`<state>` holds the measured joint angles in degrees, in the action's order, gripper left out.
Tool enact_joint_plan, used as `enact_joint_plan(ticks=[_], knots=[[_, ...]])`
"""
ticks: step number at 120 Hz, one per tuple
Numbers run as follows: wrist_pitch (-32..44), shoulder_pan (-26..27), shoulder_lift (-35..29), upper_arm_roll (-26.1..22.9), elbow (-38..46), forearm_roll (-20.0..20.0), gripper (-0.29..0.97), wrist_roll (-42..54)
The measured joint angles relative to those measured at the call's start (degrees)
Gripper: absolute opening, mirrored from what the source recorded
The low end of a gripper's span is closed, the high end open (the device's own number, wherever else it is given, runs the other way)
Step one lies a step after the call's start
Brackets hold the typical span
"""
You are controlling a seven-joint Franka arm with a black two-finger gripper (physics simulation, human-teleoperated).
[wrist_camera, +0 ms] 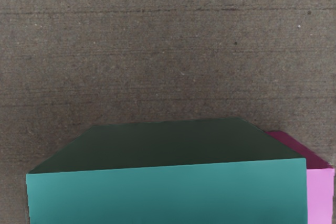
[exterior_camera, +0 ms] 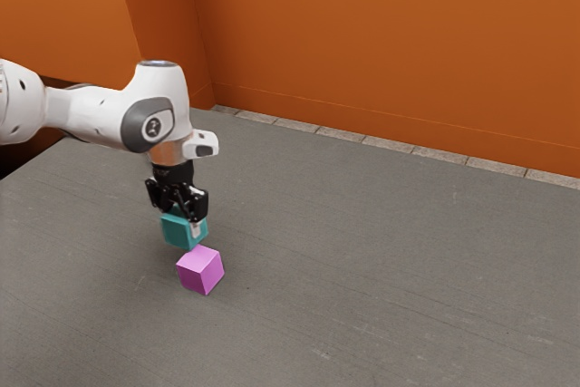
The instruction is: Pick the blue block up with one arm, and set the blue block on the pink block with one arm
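Black two-finger gripper [exterior_camera: 186, 213] is closed on the teal-blue cube [exterior_camera: 184, 231], which is pinched from two sides by the fingers and held clear of the grey textured tabletop [exterior_camera: 390, 260]. The cube is kept low, just above the glossy pink cube [exterior_camera: 200, 269], which lies at about five o'clock from it in the exterior view; whether the two touch cannot be told. Such a height is judged to suit a short lowering onto the pink top face. In the wrist view the pink cube is glimpsed past one edge of the teal-blue cube, so the pair is judged not yet squared up, and a small sideways correction is probably called for. The white arm [exterior_camera: 91, 115] is extended from nine o'clock, with its wrist bent so that the hand is pointed straight down. Orange walls [exterior_camera: 381, 33] are seen behind the table.
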<state>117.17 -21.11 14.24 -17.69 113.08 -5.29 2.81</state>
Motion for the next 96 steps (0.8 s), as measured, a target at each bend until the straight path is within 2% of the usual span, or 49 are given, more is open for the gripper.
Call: enact_joint_plan(ticks=[35,96], knots=[[0.01,-0.01,-3.97,-2.26,4.09,-0.19,0.34,-1.13],[1.73,-0.02,-4.22,-4.51,5.78,0.29,0.34,-1.59]])
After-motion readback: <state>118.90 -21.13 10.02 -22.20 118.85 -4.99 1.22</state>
